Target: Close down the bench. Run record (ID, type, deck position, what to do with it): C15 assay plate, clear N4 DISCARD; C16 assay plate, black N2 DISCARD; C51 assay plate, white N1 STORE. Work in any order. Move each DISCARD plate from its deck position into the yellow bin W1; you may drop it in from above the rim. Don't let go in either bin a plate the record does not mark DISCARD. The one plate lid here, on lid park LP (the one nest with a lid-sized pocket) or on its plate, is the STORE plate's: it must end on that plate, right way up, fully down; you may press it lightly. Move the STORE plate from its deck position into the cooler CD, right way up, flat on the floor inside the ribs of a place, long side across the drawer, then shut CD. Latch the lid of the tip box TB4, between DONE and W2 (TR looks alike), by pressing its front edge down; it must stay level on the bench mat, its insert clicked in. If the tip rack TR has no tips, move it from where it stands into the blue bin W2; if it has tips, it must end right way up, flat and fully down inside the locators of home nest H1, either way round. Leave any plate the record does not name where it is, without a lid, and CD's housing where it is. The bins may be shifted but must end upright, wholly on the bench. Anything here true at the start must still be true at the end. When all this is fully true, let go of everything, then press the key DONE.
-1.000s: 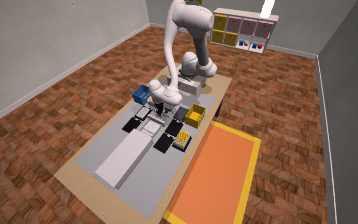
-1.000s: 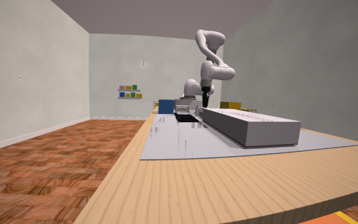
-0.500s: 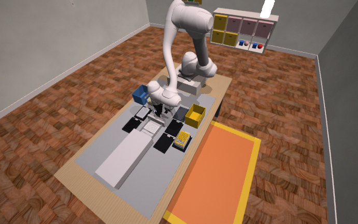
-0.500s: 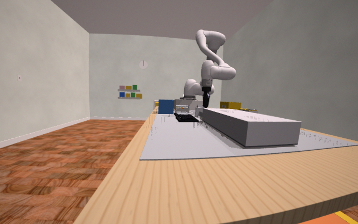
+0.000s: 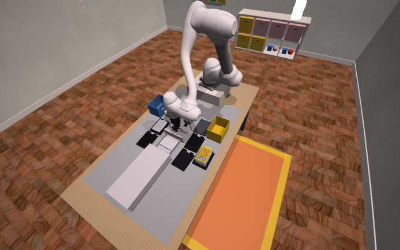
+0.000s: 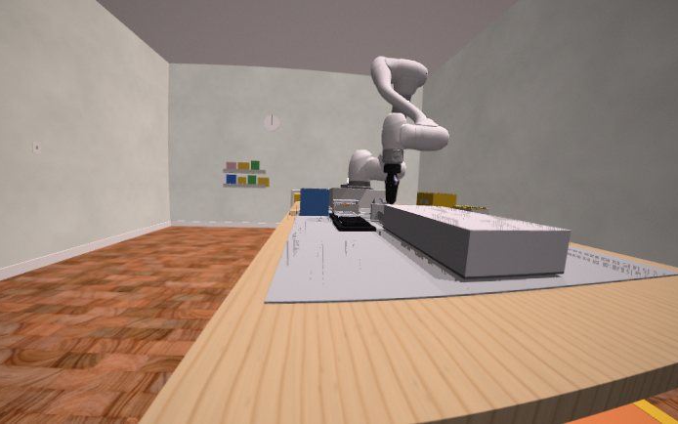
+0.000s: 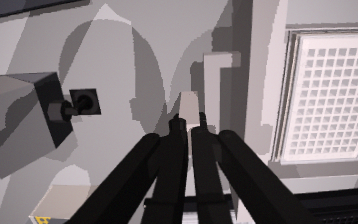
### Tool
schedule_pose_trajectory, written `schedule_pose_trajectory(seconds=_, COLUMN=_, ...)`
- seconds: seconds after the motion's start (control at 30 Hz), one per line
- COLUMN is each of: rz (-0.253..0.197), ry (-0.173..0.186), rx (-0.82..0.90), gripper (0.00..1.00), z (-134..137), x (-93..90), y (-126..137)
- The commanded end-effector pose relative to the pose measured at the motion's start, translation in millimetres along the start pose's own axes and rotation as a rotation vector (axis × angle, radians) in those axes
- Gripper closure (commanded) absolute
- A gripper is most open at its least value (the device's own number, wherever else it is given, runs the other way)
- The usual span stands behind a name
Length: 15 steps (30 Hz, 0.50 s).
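Observation:
My gripper (image 5: 174,125) is shut and empty. It points down close over the mat at the far end of the long grey cooler CD (image 5: 139,175). In the wrist view the closed fingertips (image 7: 188,120) hang just above a small pale tab (image 7: 188,104) beside a grey upright bar (image 7: 216,85). A white gridded plate (image 7: 331,95) lies to the right, and it also shows in the overhead view (image 5: 168,143). A pale plate (image 5: 159,125) and a black plate (image 5: 146,138) lie on the left nests. The yellow bin W1 (image 5: 218,128) and blue bin W2 (image 5: 157,105) stand upright.
A tip rack with yellow tips (image 5: 203,154) sits on the right front nest, beside dark nests (image 5: 182,159). A grey block with a black knob (image 7: 31,115) stands left of the fingers. A pale box with a yellow mark (image 7: 56,210) shows at the wrist view's lower left.

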<state>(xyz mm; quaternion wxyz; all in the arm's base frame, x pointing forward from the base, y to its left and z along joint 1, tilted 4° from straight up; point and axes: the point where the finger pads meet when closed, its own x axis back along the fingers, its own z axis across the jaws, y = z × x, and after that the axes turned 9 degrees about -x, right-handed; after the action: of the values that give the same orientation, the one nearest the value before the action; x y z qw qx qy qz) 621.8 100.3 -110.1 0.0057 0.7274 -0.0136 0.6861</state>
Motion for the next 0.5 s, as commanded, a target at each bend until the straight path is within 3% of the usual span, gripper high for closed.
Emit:
schedule_pose_trajectory(seconds=0.0, rz=0.001, ry=-0.002, rx=-0.002, gripper=1.0, z=2.5, x=-0.2, y=-1.0)
schedule_pose_trajectory(seconds=0.47, rz=0.001, ry=-0.002, rx=-0.002, gripper=1.0, z=15.7, x=-0.2, y=-3.0)
